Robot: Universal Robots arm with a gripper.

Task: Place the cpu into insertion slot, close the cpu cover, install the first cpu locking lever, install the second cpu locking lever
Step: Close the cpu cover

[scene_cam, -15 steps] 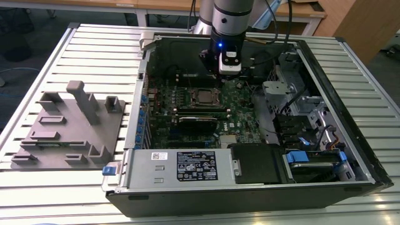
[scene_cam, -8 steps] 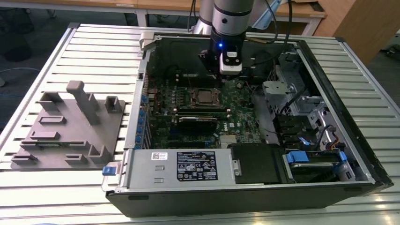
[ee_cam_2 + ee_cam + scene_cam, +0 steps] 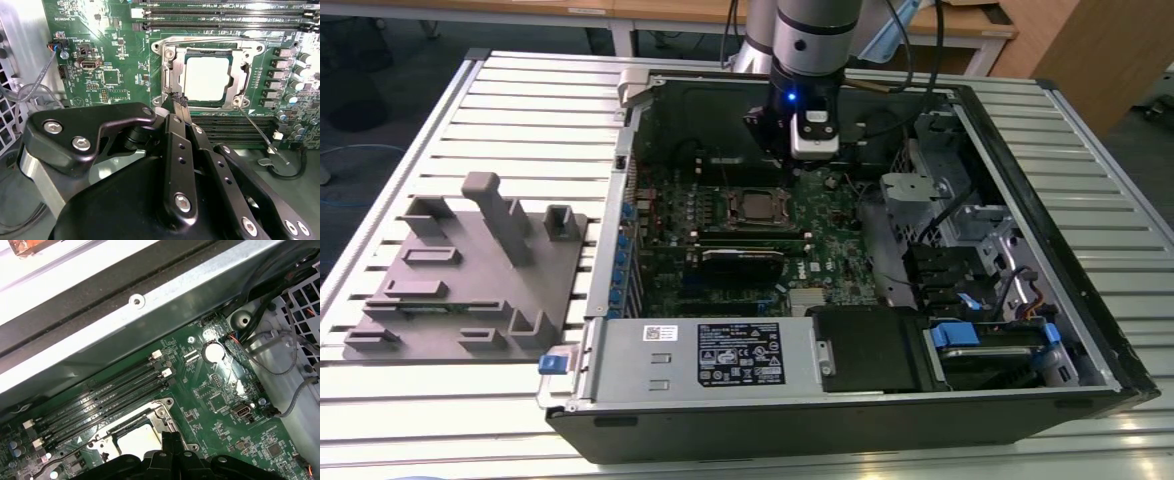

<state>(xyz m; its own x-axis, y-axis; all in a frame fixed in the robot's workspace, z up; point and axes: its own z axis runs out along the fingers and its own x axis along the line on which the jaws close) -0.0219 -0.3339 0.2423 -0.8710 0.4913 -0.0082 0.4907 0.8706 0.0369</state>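
Jaws together, the gripper (image 3: 178,100) sits at a corner of the cover (image 3: 167,65), which lies flat around the chip (image 3: 207,77) on the green board (image 3: 120,50). A thin lever (image 3: 261,132) angles out alongside. Beyond run memory slots (image 3: 220,12); in the exterior view, case walls (image 3: 1058,250) hem the board.

The motherboard (image 3: 720,235) is deep green, speckled with small silver and black parts. At its middle the cpu (image 3: 207,77) has a pale, dull silver-grey top, framed by the darker silver cpu cover (image 3: 170,60). The gripper (image 3: 179,101) is glossy black, dotted with bright steel screws. At the exterior view's left, a plain grey fixture block (image 3: 467,290) sits on the pale, ribbed table (image 3: 520,90). A blue tab (image 3: 958,335) stands out inside the black case (image 3: 854,425).
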